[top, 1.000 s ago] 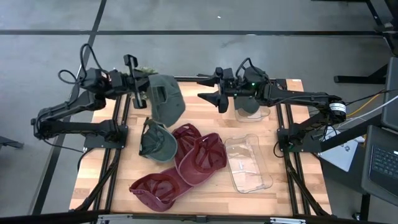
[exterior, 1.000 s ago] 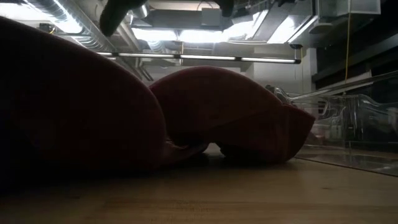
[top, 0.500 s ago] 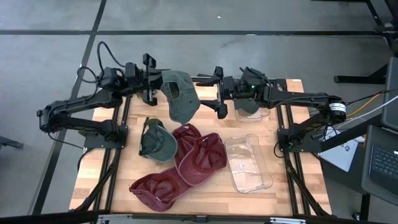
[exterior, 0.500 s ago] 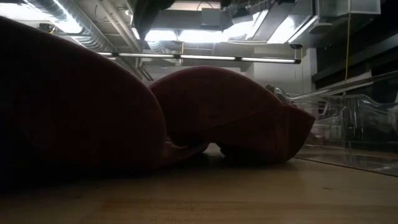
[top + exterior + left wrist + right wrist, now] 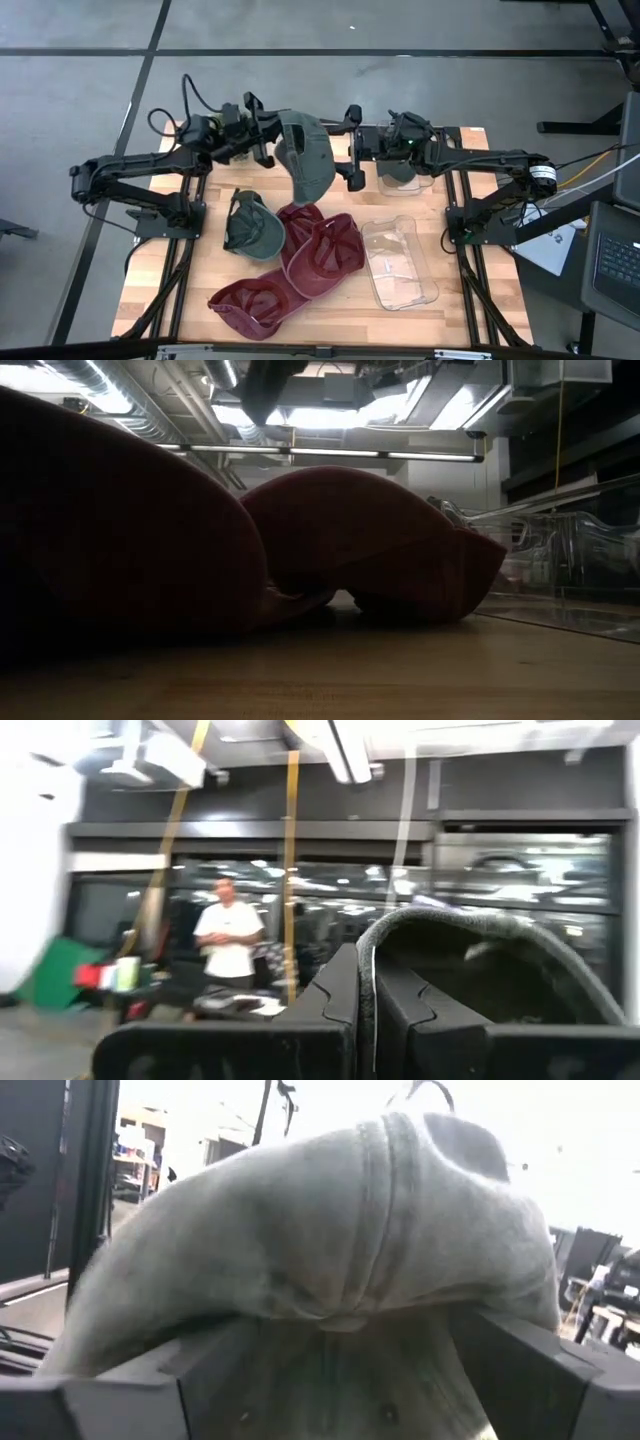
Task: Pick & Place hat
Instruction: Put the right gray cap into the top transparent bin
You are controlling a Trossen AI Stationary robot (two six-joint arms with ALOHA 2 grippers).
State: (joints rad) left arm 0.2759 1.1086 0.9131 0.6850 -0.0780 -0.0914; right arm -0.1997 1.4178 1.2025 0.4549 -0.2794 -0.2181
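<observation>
Green cap (image 5: 308,155) hangs in the air over the far edge of the table (image 5: 215,268), between the two arms, its crown sagging down toward the red hats. The left gripper (image 5: 262,135) is clamped on it: in the left wrist view the brim edge (image 5: 366,1010) stands pinched between the two dark fingers (image 5: 325,1005), pressed together. The right gripper (image 5: 350,150) sits just beside the cap's other side with its fingers spread wide; in the right wrist view the crown (image 5: 330,1260) fills the space ahead and the two fingers (image 5: 140,1380) stand either side of the fabric without pressing it, so this looks like a hand-over not yet taken.

To do it well, I judge the right gripper should close on a firm part, a seam or the brim, not loose cloth that would slide out. The left should hold firm until the right has bitten, then let go cleanly, so the cap never hangs free. The cloth is soft and will swing, so moves should be slow.

Below lie another green cap (image 5: 250,228), a cluster of red hats (image 5: 320,255) and a clear bin (image 5: 400,262); a second clear bin (image 5: 408,180) sits under the right arm. In the low view red hats (image 5: 370,545) and a clear bin wall (image 5: 560,560) show. A person (image 5: 230,945) stands in the room beyond, well away
</observation>
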